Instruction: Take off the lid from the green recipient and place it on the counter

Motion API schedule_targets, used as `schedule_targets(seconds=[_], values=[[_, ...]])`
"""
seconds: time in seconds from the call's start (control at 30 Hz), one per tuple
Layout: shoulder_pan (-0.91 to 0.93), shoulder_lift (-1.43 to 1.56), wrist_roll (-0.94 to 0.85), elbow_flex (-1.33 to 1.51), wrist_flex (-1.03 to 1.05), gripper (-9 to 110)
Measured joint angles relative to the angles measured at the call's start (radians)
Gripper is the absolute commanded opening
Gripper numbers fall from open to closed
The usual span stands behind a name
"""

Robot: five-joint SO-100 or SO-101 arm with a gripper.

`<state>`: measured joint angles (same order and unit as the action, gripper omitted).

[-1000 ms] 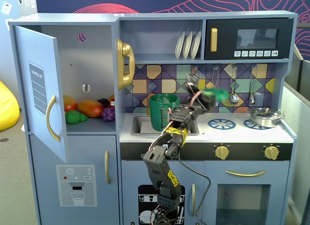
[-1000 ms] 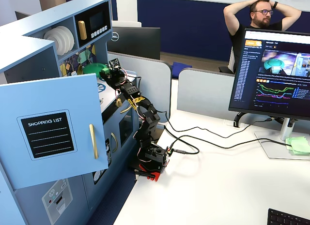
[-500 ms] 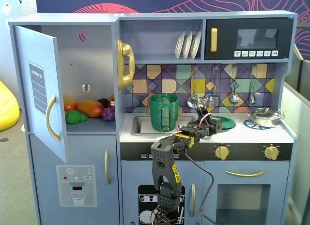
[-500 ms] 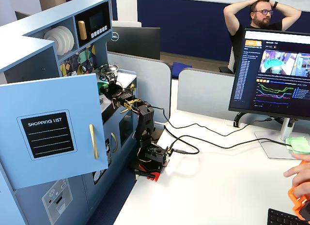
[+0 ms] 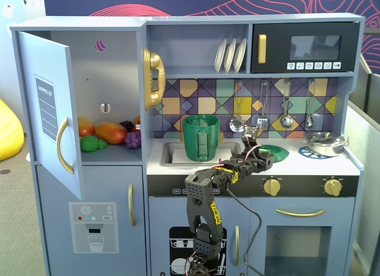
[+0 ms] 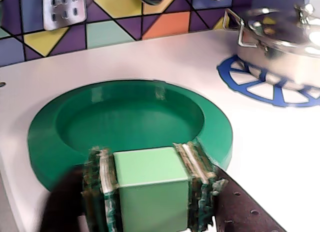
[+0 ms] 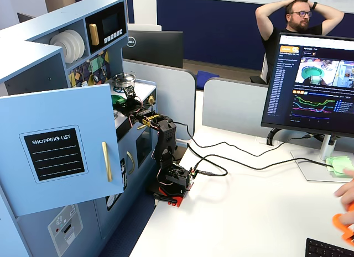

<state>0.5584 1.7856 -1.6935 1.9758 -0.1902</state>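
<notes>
The dark-green lid lies low over the pale counter, right of the sink, and seems to rest on it. My gripper is shut on the lid's light-green knob, with one finger pressed on each side. In a fixed view the lid and gripper are between the sink and the silver pot. The tall green recipient stands open in the sink, left of the gripper.
A silver pot with its own lid sits on the blue burner ring at the right. Utensils hang on the tiled back wall. The cabinet door at the left is open, with toy food inside.
</notes>
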Motion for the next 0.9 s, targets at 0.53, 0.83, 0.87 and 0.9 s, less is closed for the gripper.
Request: schedule_targets(seconds=[0.53, 0.83, 0.87, 0.9], values=[[-0.118, 0.5, 0.006, -0.204, 0.652, 26], [-0.394, 0.838, -0.04, -0.061, 1.058, 17], [-0.413, 0.876, -0.032, -0.02, 1.103, 17], [-0.428, 0.917, -0.021, 0.026, 1.149, 16]])
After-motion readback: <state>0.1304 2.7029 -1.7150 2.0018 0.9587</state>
